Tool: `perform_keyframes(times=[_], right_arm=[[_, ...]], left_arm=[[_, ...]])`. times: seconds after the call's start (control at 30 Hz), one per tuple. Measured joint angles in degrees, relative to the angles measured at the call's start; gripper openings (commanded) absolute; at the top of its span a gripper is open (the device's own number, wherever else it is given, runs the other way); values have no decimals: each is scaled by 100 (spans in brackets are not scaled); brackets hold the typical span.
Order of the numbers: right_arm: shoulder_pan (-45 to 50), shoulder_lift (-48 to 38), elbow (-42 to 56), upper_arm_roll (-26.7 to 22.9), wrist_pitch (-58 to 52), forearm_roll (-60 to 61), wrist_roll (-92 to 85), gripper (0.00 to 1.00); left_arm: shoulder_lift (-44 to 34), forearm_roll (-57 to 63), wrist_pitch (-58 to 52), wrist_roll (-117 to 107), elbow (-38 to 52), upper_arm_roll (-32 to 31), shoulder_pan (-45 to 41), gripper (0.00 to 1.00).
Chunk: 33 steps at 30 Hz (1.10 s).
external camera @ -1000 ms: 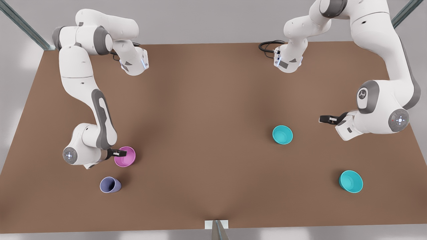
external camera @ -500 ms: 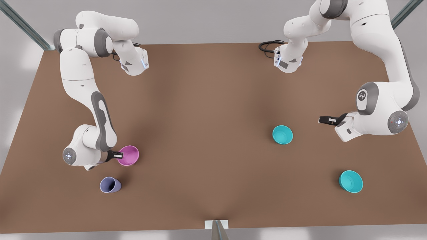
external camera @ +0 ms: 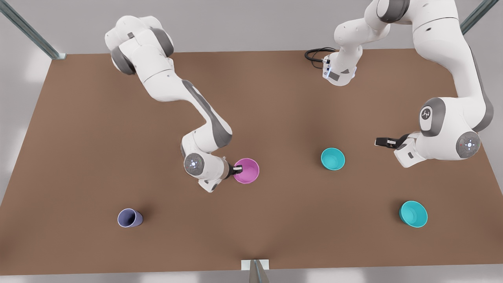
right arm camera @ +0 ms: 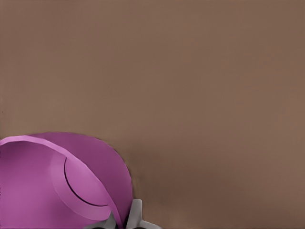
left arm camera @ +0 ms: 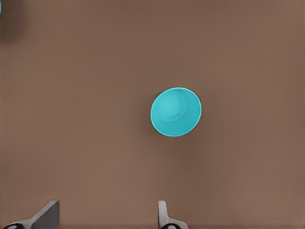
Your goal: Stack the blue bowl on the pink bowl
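Note:
The pink bowl (external camera: 247, 171) hangs near the table's middle, with my right gripper (external camera: 238, 169) shut on the rim at its side toward the front view's left. In the right wrist view the pink bowl (right arm camera: 57, 186) sits close against the pinching fingers (right arm camera: 134, 214). The blue bowl (external camera: 333, 158) stands upright on the table to the front view's right of the pink bowl, apart from it. My left gripper (external camera: 381, 142) hovers open farther to the front view's right. Its wrist view has the blue bowl (left arm camera: 176, 111) beyond the spread fingers (left arm camera: 163, 217).
A slightly wider teal bowl (external camera: 413, 214) stands toward the front right of the brown table (external camera: 118, 157). A lavender cup (external camera: 129, 217) stands toward the front left. A black cable (external camera: 316, 54) lies at the far edge.
My right gripper has carried the pink bowl from beside the lavender cup toward the front view's right, to the table's middle. The left arm has barely moved.

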Motion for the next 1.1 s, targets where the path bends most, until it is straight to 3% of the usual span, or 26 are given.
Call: perform_keyframes(times=[0.13, 0.3, 0.33, 0.37, 0.57, 0.67, 0.8, 0.87, 0.93, 0.97, 1.03, 1.1], right_arm=[[459, 523, 405, -6, 156, -345, 1156, 21], [537, 943, 617, -2, 374, -507, 2308, 21], [533, 970, 639, 0, 400, -513, 2504, 44], [522, 984, 667, 0, 419, -517, 2692, 100], [231, 797, 874, 6, 472, -514, 3612, 100], [-657, 451, 899, 13, -29, -549, 3627, 100], [-2359, 15, 911, -63, -1086, -1301, 2679, 100], [-2590, -732, 912, -42, -1619, -1947, 2166, 100], [-2465, -2037, 400, -51, -2142, -2326, 1710, 100], [-2503, -2781, -11, -59, -2353, -2395, 1499, 100], [-2573, -3763, -762, -66, -2670, -2460, 1117, 100], [-2619, -3686, -910, -73, -2901, -2460, 777, 100]], left_arm=[[38, -134, 16, 0, 12, 0, -28, 100], [634, -595, 481, -1, 53, -8, -177, 100], [819, -628, 625, -1, 49, -10, -239, 100], [1017, -626, 780, -1, 43, -10, -269, 100], [1686, -547, 1605, 8, -230, 31, -376, 100], [1495, -546, 2136, 15, -1078, 74, -522, 100], [1540, -548, 2645, 25, -1301, 93, -557, 100], [1610, -549, 2813, 29, -1415, 95, -571, 100], [1660, -549, 2932, 33, -1469, 96, -618, 100], [1675, -549, 2979, 34, -1482, 95, -644, 87], [1682, -549, 3051, 36, -1491, 95, -675, 51], [1685, -549, 3100, 35, -1493, 95, -689, 44]])
